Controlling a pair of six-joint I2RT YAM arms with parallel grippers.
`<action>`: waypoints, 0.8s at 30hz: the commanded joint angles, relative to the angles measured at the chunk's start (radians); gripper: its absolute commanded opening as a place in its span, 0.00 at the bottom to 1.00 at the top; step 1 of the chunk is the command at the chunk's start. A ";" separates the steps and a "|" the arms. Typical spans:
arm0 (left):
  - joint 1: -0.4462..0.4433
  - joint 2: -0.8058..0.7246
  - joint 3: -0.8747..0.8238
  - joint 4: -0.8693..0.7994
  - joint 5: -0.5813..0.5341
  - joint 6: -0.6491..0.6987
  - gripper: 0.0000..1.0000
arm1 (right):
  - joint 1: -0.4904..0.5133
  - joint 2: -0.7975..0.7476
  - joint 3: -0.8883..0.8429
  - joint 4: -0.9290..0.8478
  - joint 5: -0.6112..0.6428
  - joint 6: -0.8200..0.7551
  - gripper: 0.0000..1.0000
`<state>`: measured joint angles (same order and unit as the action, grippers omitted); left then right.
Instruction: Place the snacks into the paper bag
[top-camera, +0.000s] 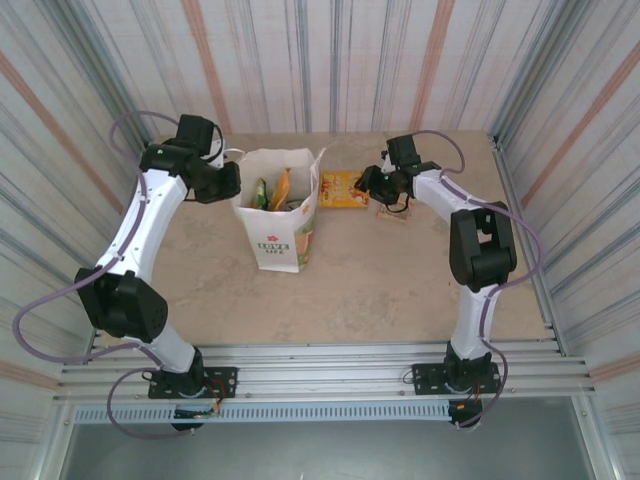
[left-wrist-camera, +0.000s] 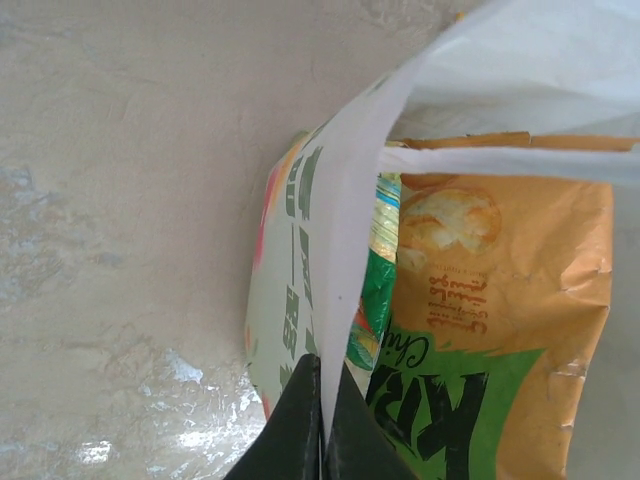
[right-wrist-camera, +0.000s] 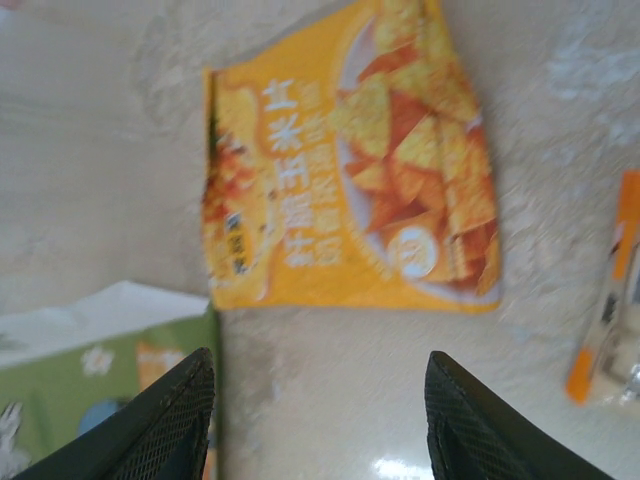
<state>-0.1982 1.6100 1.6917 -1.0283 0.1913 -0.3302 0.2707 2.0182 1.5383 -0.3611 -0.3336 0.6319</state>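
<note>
- Paper bag (top-camera: 283, 225) stands upright on the table (top-camera: 380, 290), snacks (top-camera: 272, 190) inside.
- Left hand (left-wrist-camera: 325, 378) pinched shut on its wall.
- Right hand (right-wrist-camera: 320, 360) open over yellow packet (right-wrist-camera: 350, 170), holding nothing.

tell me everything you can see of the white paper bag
The paper bag is white paper, standing upright with its top open on the table, a green-and-red logo on its front. Orange and green snack packets stand inside. The left claw is shut on its left wall, near the rim.
</note>
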 joint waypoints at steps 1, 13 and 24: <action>-0.010 -0.022 0.066 0.009 0.024 0.038 0.00 | -0.017 0.074 0.073 -0.059 0.037 -0.067 0.57; -0.013 0.005 0.092 0.012 0.055 0.041 0.00 | -0.027 0.302 0.296 -0.130 0.051 -0.205 0.56; -0.015 0.013 0.096 0.035 0.076 0.019 0.00 | -0.044 0.409 0.392 -0.087 -0.034 -0.242 0.45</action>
<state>-0.2100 1.6272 1.7412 -1.0447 0.2283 -0.3115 0.2329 2.3898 1.9087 -0.4355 -0.3298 0.4183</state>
